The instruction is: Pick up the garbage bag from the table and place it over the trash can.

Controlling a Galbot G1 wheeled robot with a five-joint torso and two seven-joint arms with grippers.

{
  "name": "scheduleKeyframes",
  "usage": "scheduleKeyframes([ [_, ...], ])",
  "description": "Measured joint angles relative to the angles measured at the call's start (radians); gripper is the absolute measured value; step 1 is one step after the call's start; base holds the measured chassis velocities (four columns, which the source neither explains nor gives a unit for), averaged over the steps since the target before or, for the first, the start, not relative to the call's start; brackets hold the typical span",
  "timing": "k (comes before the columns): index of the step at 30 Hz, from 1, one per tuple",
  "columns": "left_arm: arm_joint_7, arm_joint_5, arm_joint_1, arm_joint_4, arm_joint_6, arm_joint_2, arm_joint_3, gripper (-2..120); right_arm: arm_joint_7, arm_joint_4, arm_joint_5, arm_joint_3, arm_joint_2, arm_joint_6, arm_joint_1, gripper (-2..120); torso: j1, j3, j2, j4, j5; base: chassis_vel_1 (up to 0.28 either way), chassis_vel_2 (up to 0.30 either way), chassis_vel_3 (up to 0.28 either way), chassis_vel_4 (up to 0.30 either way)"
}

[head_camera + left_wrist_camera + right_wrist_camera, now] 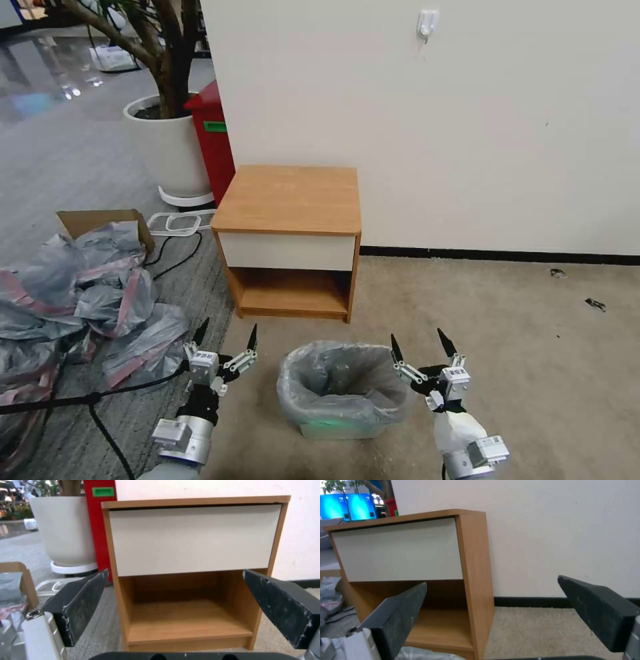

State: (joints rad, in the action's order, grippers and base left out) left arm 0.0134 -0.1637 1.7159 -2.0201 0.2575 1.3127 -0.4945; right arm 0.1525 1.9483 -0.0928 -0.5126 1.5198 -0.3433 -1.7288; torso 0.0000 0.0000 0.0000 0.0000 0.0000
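The garbage bag [343,380], silvery-grey and crinkly, lines the trash can [340,430] on the carpet, its rim folded over the can's edge. The can's pale green base shows below the plastic. The table [290,197] stands just behind it against the wall, its top bare. My left gripper [228,327] hovers open to the can's left, holding nothing. My right gripper [417,335] is open at the can's right rim, also holding nothing. The left wrist view looks between its open fingers [80,607] at the table [195,537]. A bit of bag [426,655] shows in the right wrist view.
A heap of grey-and-pink bags [87,287] and a cardboard box [100,220] lie on the floor at left, with black cables [100,400] across it. A red bin [213,140] and a white plant pot [170,147] stand behind the table. Open carpet lies to the right.
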Motion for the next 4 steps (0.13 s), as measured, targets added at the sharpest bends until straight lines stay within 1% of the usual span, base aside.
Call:
scheduleKeyframes([
  [4,0.0,-0.001,0.0,0.0,-0.002,0.0,0.0,100,0.001,0.001,0.0,0.0,0.0,0.0,0.0,100,0.0,0.0,0.0,0.0,0.0,0.0,0.0,0.0,0.0],
])
